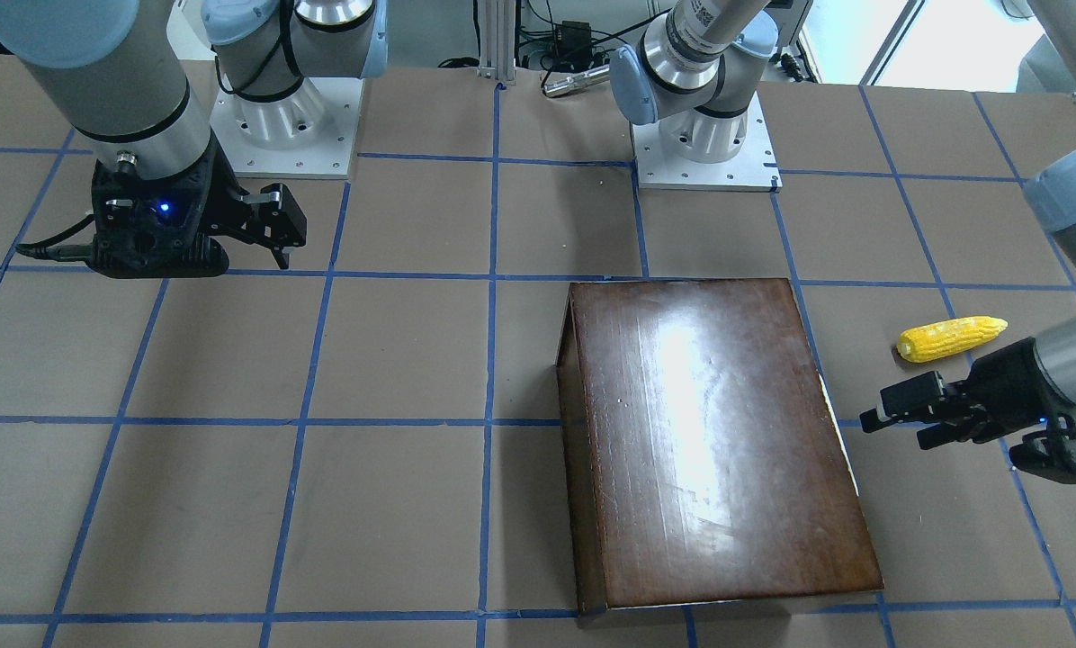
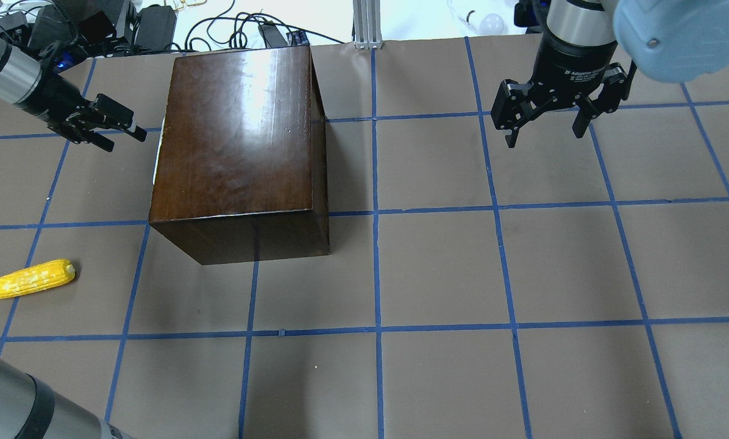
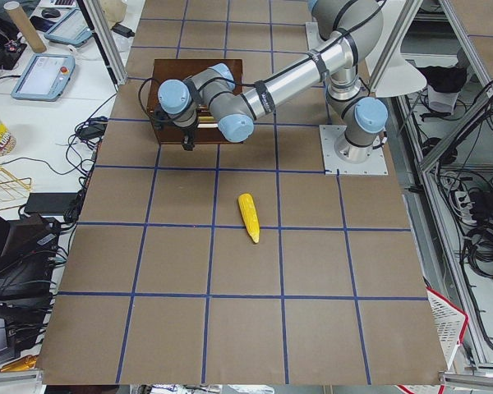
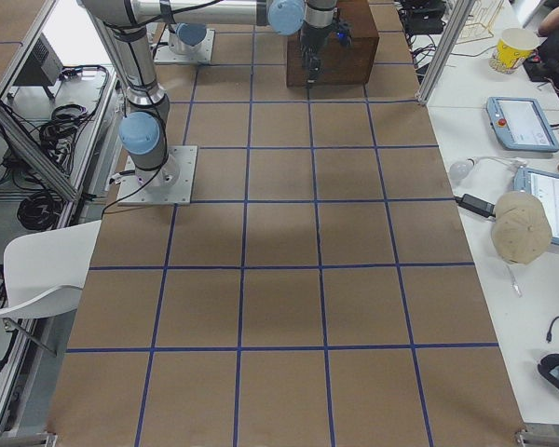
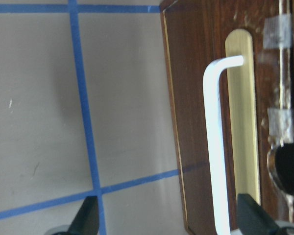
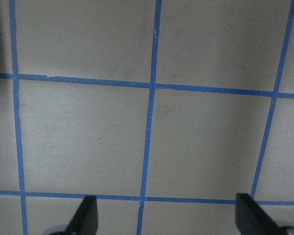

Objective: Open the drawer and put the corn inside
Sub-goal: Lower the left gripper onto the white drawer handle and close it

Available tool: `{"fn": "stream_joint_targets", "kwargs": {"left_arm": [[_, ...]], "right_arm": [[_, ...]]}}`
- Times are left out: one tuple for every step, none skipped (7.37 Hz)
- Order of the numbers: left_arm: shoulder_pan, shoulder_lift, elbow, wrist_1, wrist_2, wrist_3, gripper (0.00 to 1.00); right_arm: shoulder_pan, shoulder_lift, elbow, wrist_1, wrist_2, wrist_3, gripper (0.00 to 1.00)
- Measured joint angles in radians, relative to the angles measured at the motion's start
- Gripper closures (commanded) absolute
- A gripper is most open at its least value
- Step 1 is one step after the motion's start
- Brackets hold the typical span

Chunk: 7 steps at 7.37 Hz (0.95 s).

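Note:
The glossy dark-brown box (image 2: 236, 140) stands at the table's left back; it also shows in the front-facing view (image 1: 709, 441). Its drawer is shut. The drawer's dark front panel (image 5: 196, 98) with a white handle (image 5: 213, 147) over a brass plate takes up the right part of the left wrist view. My left gripper (image 2: 124, 141) is open and empty, a short way from that side of the box, fingers (image 5: 88, 215) pointing at the handle. The yellow corn (image 2: 32, 278) lies on the table nearer the robot, to the box's left; it also shows in the front-facing view (image 1: 950, 337). My right gripper (image 2: 544, 139) is open and empty, far right.
The table is brown paper with a blue tape grid (image 2: 376, 329). The arm bases (image 1: 704, 135) stand at the robot's edge. Cables and power bricks (image 2: 151, 24) lie beyond the far edge behind the box. The right wrist view shows only bare table (image 6: 152, 137).

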Motion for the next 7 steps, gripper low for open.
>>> {"fn": "stream_joint_targets", "kwargs": {"left_arm": [[-0.003, -0.011, -0.001, 0.005, -0.018, -0.004, 0.00], [-0.009, -0.020, -0.004, 0.007, -0.037, -0.011, 0.00], [-0.014, -0.025, -0.009, 0.008, -0.051, -0.016, 0.00], [-0.018, -0.029, -0.013, 0.009, -0.057, -0.019, 0.00], [-0.019, -0.035, -0.018, 0.010, -0.059, -0.019, 0.00], [-0.020, -0.040, -0.021, 0.016, -0.060, -0.019, 0.00], [-0.020, -0.045, -0.024, 0.024, -0.060, -0.019, 0.00]], "right_arm": [[0.000, 0.000, 0.000, 0.000, 0.000, 0.000, 0.00], [0.000, 0.000, 0.000, 0.000, 0.000, 0.000, 0.00], [0.000, 0.000, 0.000, 0.000, 0.000, 0.000, 0.00], [0.000, 0.000, 0.000, 0.000, 0.000, 0.000, 0.00], [0.000, 0.000, 0.000, 0.000, 0.000, 0.000, 0.00], [0.000, 0.000, 0.000, 0.000, 0.001, 0.000, 0.00], [0.000, 0.000, 0.000, 0.000, 0.000, 0.000, 0.00]]}}
